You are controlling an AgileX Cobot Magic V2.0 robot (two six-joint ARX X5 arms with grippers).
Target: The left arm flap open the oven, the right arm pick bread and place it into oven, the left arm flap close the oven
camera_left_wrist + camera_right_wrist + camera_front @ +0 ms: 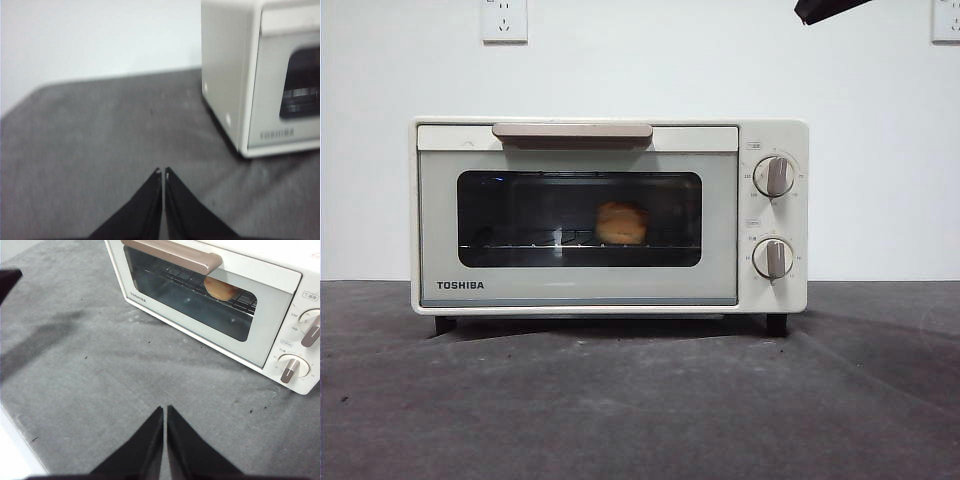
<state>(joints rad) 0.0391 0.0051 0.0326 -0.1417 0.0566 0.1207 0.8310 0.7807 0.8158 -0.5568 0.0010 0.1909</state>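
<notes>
Oven (610,215) task looks essentially done, judged from how things lie: door shut, bread (621,223) inside on the wire rack, seen through the dark glass. Left gripper (163,172) has its jaws pressed together, nothing held, hanging over bare grey tabletop (100,140) off the oven's left side wall, well apart from it; it sits clear of the door since no flap remains to be made. Right gripper (165,408) likewise has jaws together and is empty, hovering above the tabletop in front of the oven, well back from the door; the bread is no longer its load. A black tip (830,8) shows at the top right corner of the front view; which arm it is cannot be told. Moving outward: beige bar handle (172,255) lies flush along the top of the door, no gap visible. Bread sits right of the window's centre, towards the knob side. Two knobs (775,176) are on the right panel. Oven stands on short black feet towards the tabletop's rear edge, near the white wall. Wall sockets (504,20) sit above.
</notes>
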